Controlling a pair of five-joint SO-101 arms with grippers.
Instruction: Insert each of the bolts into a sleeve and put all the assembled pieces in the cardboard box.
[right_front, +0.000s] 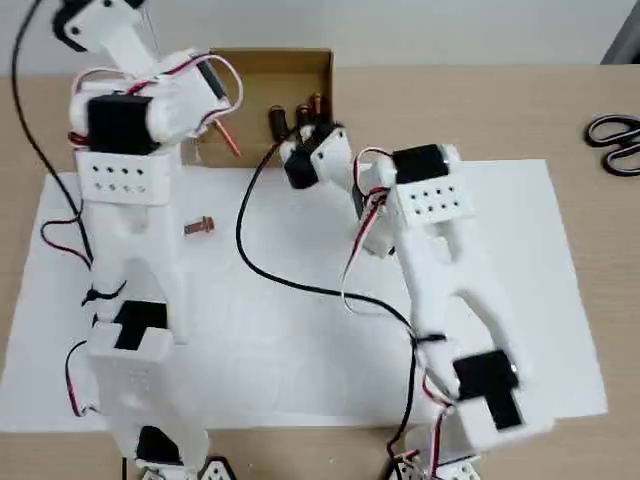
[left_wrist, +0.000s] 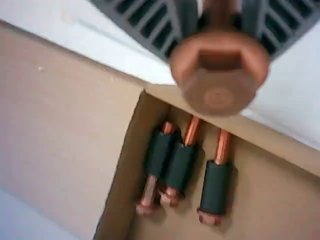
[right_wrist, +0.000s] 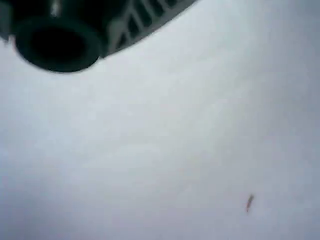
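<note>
My left gripper (right_front: 222, 122) is shut on a copper bolt (right_front: 229, 138) at the near left corner of the cardboard box (right_front: 255, 68). In the left wrist view the bolt's hex head (left_wrist: 218, 75) hangs from the left gripper (left_wrist: 218, 17) over the box wall (left_wrist: 280, 142). Three assembled pieces (left_wrist: 187, 167), copper bolts in dark sleeves, lie side by side inside the box (right_front: 298, 115). My right gripper (right_front: 305, 160) is shut on a black sleeve (right_wrist: 57, 46) just in front of the box, above the white paper (right_wrist: 200, 125). One loose bolt (right_front: 200, 227) lies on the paper.
A white paper sheet (right_front: 500, 300) covers the middle of the wooden table (right_front: 470, 110). Scissors (right_front: 614, 140) lie at the far right edge. Black and red cables (right_front: 270, 270) trail across the paper between the two arms.
</note>
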